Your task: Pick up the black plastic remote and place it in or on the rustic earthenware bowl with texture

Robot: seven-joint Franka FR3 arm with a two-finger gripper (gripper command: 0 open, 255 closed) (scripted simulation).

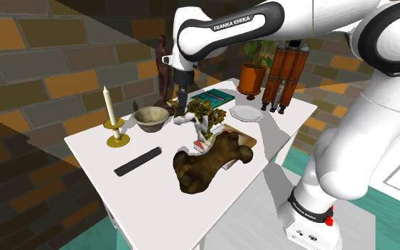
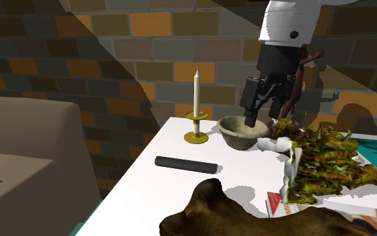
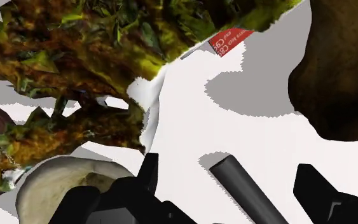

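Item: black two-finger gripper (image 1: 181, 106), hanging above the white table (image 1: 95, 148) just beside the rim of the rough tan earthenware bowl (image 1: 151, 118); its fingers are standing apart and gripping nothing. Item: slim black bar-shaped remote (image 1: 138, 162), lying flat on the table, well apart from the bowl, between the cream candle in a brass holder (image 1: 113, 126) and the large brown bone-shaped object (image 1: 209, 165). In the wrist view its end is showing between the spread fingers, touching neither. Item: clump of yellow-green leaves (image 1: 202, 113), sitting beside the bowl.
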